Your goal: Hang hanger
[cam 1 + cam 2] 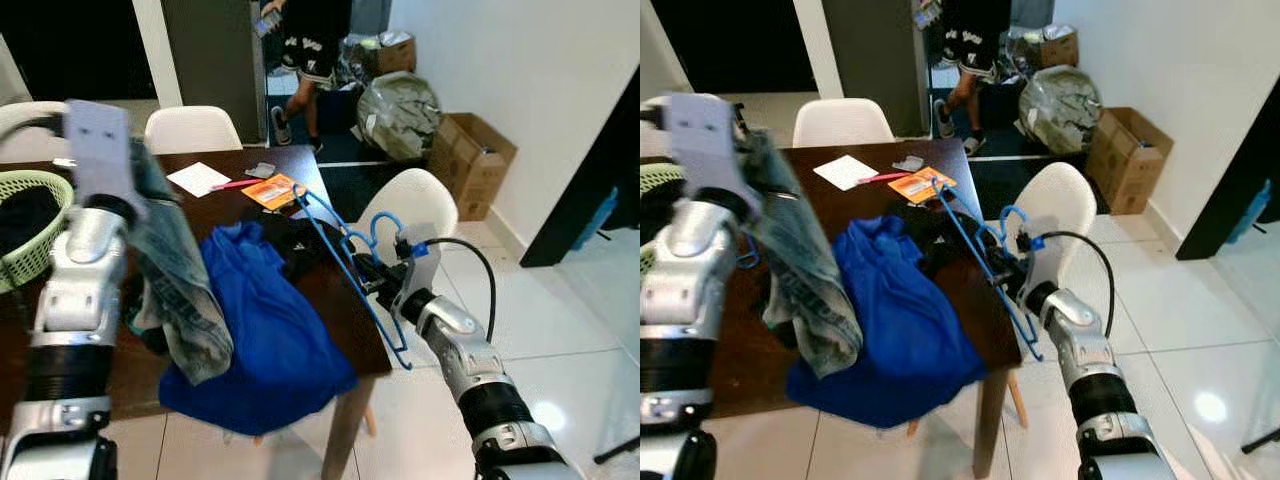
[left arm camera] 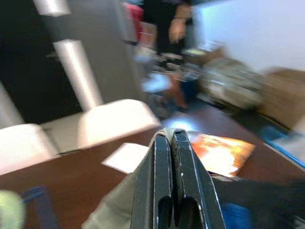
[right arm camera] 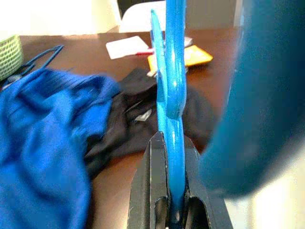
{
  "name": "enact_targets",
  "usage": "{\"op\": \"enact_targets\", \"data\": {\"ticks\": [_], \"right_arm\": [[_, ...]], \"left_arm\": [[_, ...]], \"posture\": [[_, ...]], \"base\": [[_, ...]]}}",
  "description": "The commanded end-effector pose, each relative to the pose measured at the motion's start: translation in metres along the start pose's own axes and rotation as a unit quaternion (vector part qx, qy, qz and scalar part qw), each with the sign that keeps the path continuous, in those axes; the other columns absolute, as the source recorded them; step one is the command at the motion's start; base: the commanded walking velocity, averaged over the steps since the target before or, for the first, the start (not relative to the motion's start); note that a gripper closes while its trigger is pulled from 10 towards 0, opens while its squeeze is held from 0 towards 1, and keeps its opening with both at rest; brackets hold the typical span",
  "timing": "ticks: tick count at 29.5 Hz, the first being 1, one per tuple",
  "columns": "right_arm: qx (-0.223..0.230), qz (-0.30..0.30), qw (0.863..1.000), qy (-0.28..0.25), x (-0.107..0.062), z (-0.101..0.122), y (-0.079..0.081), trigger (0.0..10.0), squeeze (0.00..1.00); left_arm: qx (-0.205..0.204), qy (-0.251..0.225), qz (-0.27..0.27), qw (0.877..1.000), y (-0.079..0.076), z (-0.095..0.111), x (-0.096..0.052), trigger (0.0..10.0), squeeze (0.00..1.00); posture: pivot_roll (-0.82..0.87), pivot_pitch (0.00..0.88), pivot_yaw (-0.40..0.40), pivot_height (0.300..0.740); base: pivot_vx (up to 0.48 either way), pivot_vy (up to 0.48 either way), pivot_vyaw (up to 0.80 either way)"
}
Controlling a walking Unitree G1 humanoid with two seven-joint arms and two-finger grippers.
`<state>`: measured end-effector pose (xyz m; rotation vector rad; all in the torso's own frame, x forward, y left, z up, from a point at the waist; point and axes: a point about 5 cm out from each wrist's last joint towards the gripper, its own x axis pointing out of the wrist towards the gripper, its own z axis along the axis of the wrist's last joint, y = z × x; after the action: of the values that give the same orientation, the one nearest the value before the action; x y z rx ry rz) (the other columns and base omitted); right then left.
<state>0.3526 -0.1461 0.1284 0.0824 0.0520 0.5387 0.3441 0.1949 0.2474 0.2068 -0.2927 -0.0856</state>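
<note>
A blue wire hanger (image 1: 345, 262) stands on edge over the dark table's right side, and my right gripper (image 1: 375, 275) is shut on it near its hook (image 3: 174, 143). My left gripper (image 2: 172, 143) is raised over the table's left part, shut on a grey-green denim garment (image 1: 180, 275) that hangs down from it. Under both lies a bright blue garment (image 1: 265, 335) draped over the table's front edge, with a black garment (image 1: 290, 245) behind it.
The dark wooden table (image 1: 215, 205) carries a white paper (image 1: 198, 179), an orange packet (image 1: 272, 190) and a green basket (image 1: 35, 215). White chairs (image 1: 412, 205) stand around it. A person (image 1: 310, 60) stands in the doorway behind; cardboard boxes (image 1: 470, 160) and bags line the right wall.
</note>
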Motion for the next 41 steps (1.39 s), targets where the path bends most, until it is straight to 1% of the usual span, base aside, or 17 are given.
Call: {"op": "enact_targets", "data": {"ticks": [1,2,3,5,7,12,18,19,20,22,23,25,28,30,32,38,41], "right_arm": [[0.017,0.005,1.000,0.013,-0.001,-0.009,0.004,10.0,0.00],[0.018,0.005,1.000,0.013,0.000,-0.008,0.004,10.0,0.00],[0.018,0.004,1.000,0.012,0.000,-0.008,0.003,10.0,0.00],[0.018,0.004,1.000,0.012,0.000,-0.008,0.003,10.0,0.00],[0.018,0.003,1.000,0.012,-0.001,-0.007,0.003,10.0,0.00],[0.018,0.003,1.000,0.011,-0.001,-0.007,0.003,10.0,0.00],[0.018,0.002,1.000,0.010,-0.002,-0.006,0.002,10.0,0.00],[0.019,0.000,1.000,0.010,-0.002,-0.006,0.002,10.0,0.00],[0.019,-0.001,1.000,0.010,-0.001,-0.006,0.002,10.0,0.00],[0.019,-0.001,1.000,0.010,-0.001,-0.006,0.002,10.0,0.00],[0.020,-0.002,1.000,0.010,-0.001,-0.006,0.001,10.0,0.00],[0.020,-0.002,1.000,0.010,-0.001,-0.006,0.001,10.0,0.00],[0.023,-0.006,1.000,0.007,-0.001,-0.006,0.001,10.0,0.00],[0.027,-0.012,1.000,0.003,-0.001,-0.004,-0.001,10.0,0.00],[0.028,-0.015,0.999,0.001,-0.001,-0.004,-0.001,10.0,0.00],[0.027,-0.026,0.999,-0.002,-0.003,-0.003,-0.004,10.0,0.00],[0.028,-0.034,0.999,-0.005,-0.004,-0.002,-0.006,10.0,0.00]], "left_arm": [[-0.005,0.042,-0.030,0.999,-0.013,-0.016,-0.005,10.0,0.31],[-0.016,0.079,-0.055,0.995,-0.022,-0.032,-0.011,10.0,1.00],[-0.013,0.099,-0.090,0.991,-0.032,-0.042,-0.018,10.0,1.00],[-0.013,0.099,-0.090,0.991,-0.032,-0.042,-0.018,10.0,1.00],[-0.018,0.100,-0.173,0.980,-0.053,-0.046,-0.029,10.0,1.00],[-0.008,0.094,-0.213,0.973,-0.059,-0.042,-0.034,10.0,1.00],[0.001,0.074,-0.217,0.973,-0.042,-0.025,-0.035,10.0,1.00],[0.007,0.059,-0.125,0.990,-0.017,-0.015,-0.025,10.0,1.00],[-0.002,0.050,-0.051,0.997,0.000,-0.010,-0.021,10.0,0.00],[-0.002,0.050,-0.051,0.997,0.000,-0.010,-0.021,10.0,0.00],[-0.011,0.047,-0.003,0.999,0.010,-0.008,-0.019,10.0,0.00],[-0.011,0.047,-0.003,0.999,0.010,-0.008,-0.019,10.0,0.00],[-0.013,0.052,0.015,0.998,-0.004,-0.017,-0.027,10.0,0.00],[-0.019,0.063,0.008,0.998,-0.029,-0.031,-0.040,10.0,0.00],[-0.026,0.070,0.008,0.997,-0.038,-0.037,-0.046,10.0,0.00],[-0.035,0.090,0.018,0.995,-0.045,-0.048,-0.058,10.0,0.00],[-0.021,0.103,0.033,0.994,-0.037,-0.054,-0.061,10.0,0.00]], "posture": [[0.00,0.028,0.022,0.740],[-0.01,0.030,0.022,0.740],[-0.01,0.031,0.020,0.740],[-0.01,0.031,0.020,0.740],[-0.01,0.032,0.021,0.740],[0.00,0.032,0.022,0.740],[0.00,0.035,0.021,0.740],[0.00,0.036,0.021,0.740],[0.01,0.036,0.022,0.740],[0.01,0.036,0.022,0.740],[0.01,0.036,0.022,0.740],[0.01,0.036,0.022,0.740],[0.00,0.037,0.023,0.740],[0.00,0.038,0.022,0.740],[0.00,0.037,0.021,0.740],[0.00,0.038,0.019,0.740],[0.00,0.040,0.017,0.740]], "base": [[0.000,0.000,0.00],[0.000,0.000,0.00],[0.000,0.000,0.00],[0.000,0.000,0.00],[0.000,0.000,0.00],[0.000,0.000,0.00],[0.000,0.000,0.00],[0.000,0.000,0.00],[0.000,0.000,0.00],[0.000,0.000,0.00],[0.000,0.000,0.00],[0.000,0.000,0.00],[-0.180,0.000,0.00],[-0.334,0.000,0.00],[-0.347,0.000,0.00],[-0.363,0.000,0.00],[-0.316,0.000,0.00]]}}
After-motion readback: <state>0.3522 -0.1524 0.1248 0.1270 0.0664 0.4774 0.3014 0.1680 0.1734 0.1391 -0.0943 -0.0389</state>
